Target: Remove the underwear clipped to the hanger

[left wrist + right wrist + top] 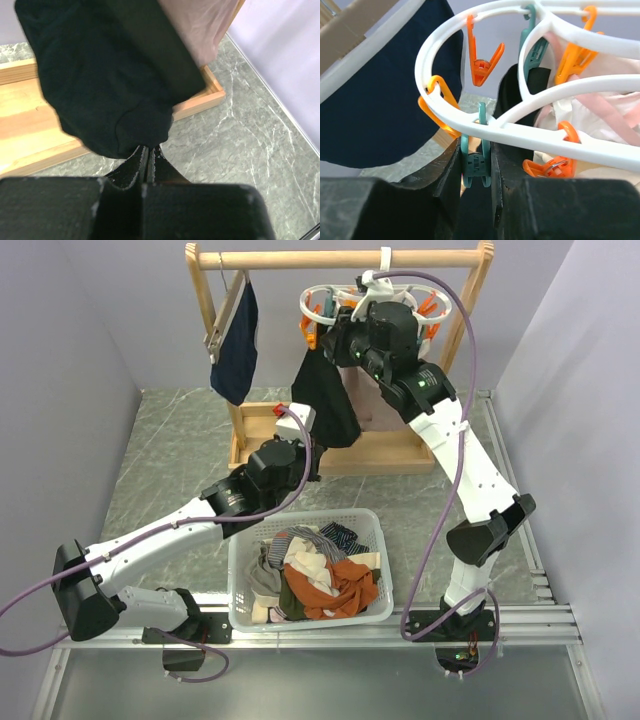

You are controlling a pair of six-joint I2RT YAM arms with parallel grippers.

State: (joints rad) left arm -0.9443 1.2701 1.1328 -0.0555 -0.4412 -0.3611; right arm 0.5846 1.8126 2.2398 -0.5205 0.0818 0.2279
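We see bright, even light and faint shadows; close up, the underwear (100, 80) and the left gripper (148, 155) look soft.

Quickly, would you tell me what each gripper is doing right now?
Left gripper: jaws shut on the lower edge of the black underwear.
Right gripper: jaws closed around a teal peg on the hanger.

No text, label, brand name, number or sign can be read in any of the 3 camera views.
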